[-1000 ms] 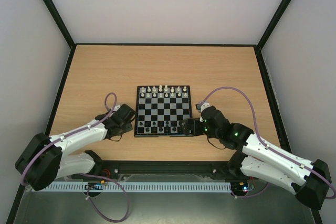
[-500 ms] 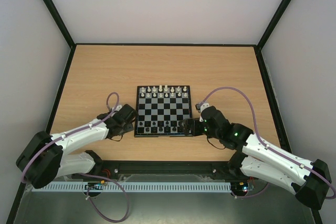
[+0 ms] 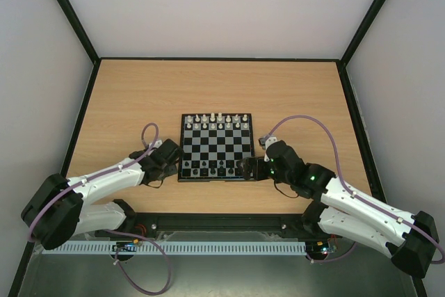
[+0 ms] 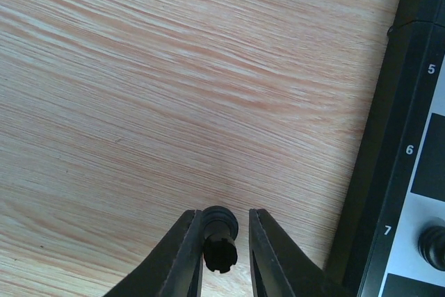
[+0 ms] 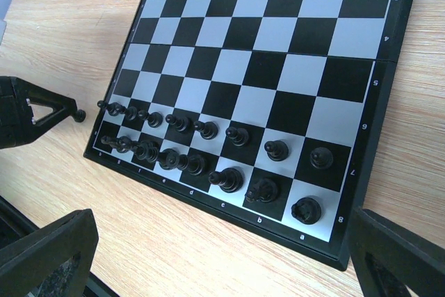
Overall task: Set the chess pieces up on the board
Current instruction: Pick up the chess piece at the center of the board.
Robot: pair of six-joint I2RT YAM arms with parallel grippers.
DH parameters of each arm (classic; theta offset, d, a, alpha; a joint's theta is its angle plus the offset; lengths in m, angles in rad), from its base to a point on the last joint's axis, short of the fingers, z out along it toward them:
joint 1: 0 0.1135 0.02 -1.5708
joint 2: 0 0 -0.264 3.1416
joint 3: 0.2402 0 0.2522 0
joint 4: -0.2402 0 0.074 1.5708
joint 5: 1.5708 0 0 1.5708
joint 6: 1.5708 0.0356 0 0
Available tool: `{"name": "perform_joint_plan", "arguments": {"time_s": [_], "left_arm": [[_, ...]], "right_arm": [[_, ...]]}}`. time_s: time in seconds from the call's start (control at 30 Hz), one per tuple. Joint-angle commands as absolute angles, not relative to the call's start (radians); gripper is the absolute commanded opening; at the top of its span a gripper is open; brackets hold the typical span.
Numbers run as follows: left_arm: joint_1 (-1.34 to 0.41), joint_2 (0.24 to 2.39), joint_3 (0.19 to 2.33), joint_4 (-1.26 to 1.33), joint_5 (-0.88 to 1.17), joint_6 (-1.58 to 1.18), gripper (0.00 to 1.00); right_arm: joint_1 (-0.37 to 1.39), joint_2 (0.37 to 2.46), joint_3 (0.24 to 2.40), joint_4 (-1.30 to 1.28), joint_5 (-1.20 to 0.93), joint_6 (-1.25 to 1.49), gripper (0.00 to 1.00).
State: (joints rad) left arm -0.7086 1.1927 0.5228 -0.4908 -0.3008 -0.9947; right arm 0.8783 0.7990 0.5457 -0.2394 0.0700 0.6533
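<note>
The board (image 3: pixel 215 145) lies mid-table. White chess pieces (image 3: pixel 219 122) fill its two far rows and black chess pieces (image 3: pixel 212 166) its two near rows except the empty near left corner square. A lone black rook (image 4: pixel 221 238) stands on the wood just left of the board's frame (image 4: pixel 379 172). My left gripper (image 4: pixel 224 213) straddles it, jaws narrowly open: the left finger touches the rook and a small gap shows at the right finger. My right gripper (image 5: pixel 219 217) hovers wide open and empty over the board's near right corner, above the black rows (image 5: pixel 208 151).
In the right wrist view the left gripper (image 5: pixel 42 113) shows at the board's left side with the rook (image 5: pixel 80 115) at its tips. Black frame posts and white walls surround the wooden table (image 3: pixel 139 95). Purple cables loop off both wrists.
The left gripper's jaws have narrowed around the black rook, and the left wrist has shifted slightly toward the board. The right arm has not moved.
</note>
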Motion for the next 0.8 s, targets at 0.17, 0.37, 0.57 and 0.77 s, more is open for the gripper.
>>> {"name": "perform_joint_plan", "arguments": {"time_s": [0.17, 0.37, 0.57, 0.77], "left_arm": [[-0.721, 1.183, 0.533, -0.529, -0.324, -1.008, 0.19], [-0.727, 1.178, 0.532, -0.530, -0.325, -1.013, 0.13], [-0.737, 1.173, 0.538, -0.542, -0.325, -1.017, 0.11], [-0.780, 1.165, 0.589, -0.598, -0.338, -1.023, 0.11]], "right_arm": [[0.877, 0.799, 0.536, -0.234, 0.061, 0.639, 0.99], [0.877, 0.799, 0.535, -0.236, 0.061, 0.639, 0.99], [0.877, 0.798, 0.536, -0.238, 0.063, 0.638, 0.99], [0.877, 0.799, 0.536, -0.239, 0.066, 0.638, 0.99]]}}
